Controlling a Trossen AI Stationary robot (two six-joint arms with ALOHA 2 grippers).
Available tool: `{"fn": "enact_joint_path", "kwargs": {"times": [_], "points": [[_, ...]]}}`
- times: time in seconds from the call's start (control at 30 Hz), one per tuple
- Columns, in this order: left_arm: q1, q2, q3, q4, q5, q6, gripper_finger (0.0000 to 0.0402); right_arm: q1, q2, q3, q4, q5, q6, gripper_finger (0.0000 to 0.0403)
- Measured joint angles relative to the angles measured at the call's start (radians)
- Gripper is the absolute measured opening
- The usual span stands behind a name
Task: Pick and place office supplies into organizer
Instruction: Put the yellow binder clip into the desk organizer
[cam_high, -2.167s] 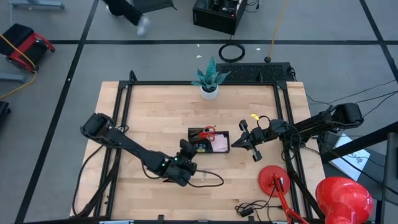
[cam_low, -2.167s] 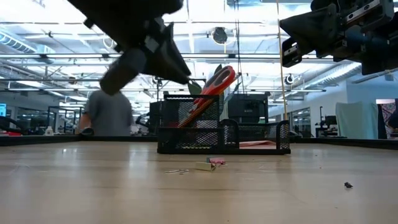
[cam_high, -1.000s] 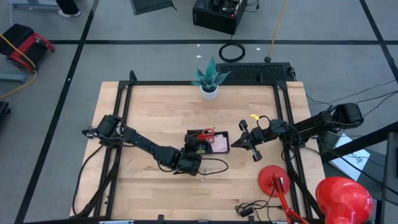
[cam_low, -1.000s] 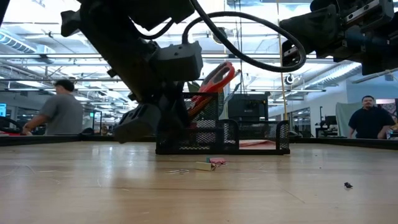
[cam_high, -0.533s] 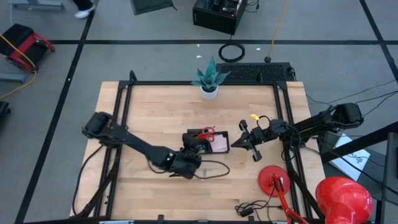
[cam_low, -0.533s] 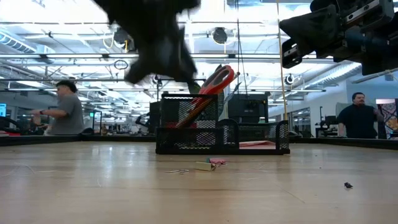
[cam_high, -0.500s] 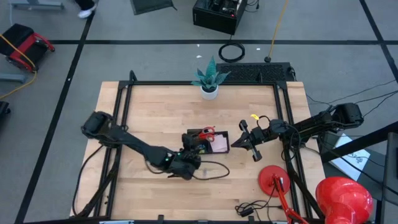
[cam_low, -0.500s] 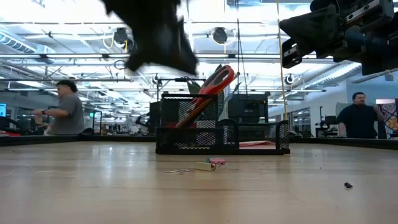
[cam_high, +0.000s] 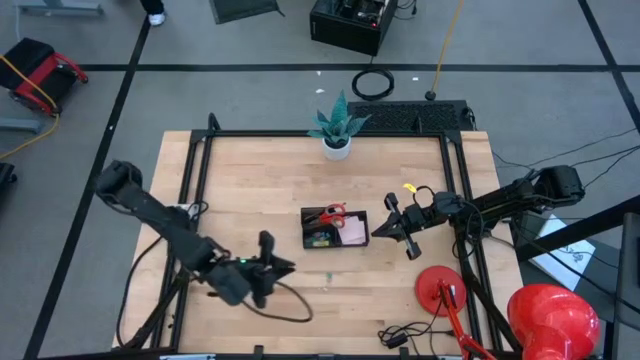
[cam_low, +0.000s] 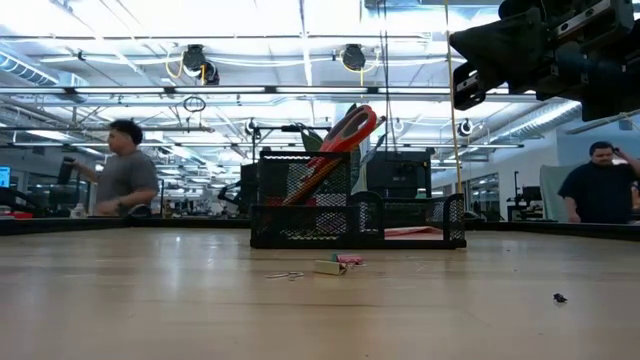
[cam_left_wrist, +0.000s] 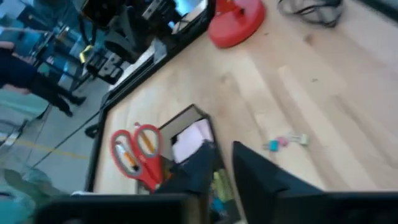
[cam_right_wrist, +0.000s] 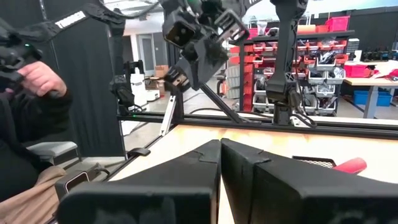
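From above, the black mesh organizer (cam_high: 335, 227) is seen mid-table holding red-handled scissors (cam_high: 330, 212) and a pink pad (cam_high: 354, 230), between the left gripper (cam_high: 268, 262), slightly open, and right gripper (cam_high: 398, 228), pressed together; at table level, the scissors (cam_low: 335, 145) are shown leaning upright.

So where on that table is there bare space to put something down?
Bare wood lies between the potted plant and the black mesh organizer, and along the table's left side. It is crowded near the organizer, where small clips lie, and around the red lamp base and the right gripper.
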Motion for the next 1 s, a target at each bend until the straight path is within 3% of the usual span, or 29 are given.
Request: {"fn": "enact_joint_path", "kwargs": {"times": [0.1,0.17,0.33,0.4,0.57,0.73,1.0], "points": [[-0.021,-0.084,-0.123,0.137,0.017,0.008,0.0016,0.000,0.000,0.000,-0.003,0.000,-0.001,0.0004],[-0.012,-0.156,-0.213,0.290,0.059,0.028,0.0010,0.000,0.000,0.000,-0.017,0.000,-0.011,0.0004],[0.070,-0.278,-0.476,0.742,0.358,0.101,0.0008,0.000,0.000,0.000,-0.046,0.000,-0.032,0.0004],[0.103,-0.285,-0.567,0.897,0.413,0.093,0.0004,0.006,0.000,0.000,-0.058,-0.001,-0.036,0.0004],[0.150,-0.244,-0.736,1.153,0.417,0.019,0.0004,0.041,0.000,0.000,-0.084,0.001,-0.088,0.0004],[0.131,-0.176,-0.829,1.362,0.417,-0.009,0.0006,0.111,0.000,0.030,-0.131,0.017,-0.168,0.0004],[0.135,-0.137,-0.848,1.409,0.395,0.008,0.0014,0.296,0.064,0.258,-0.555,0.284,-0.200,0.0007]]}}
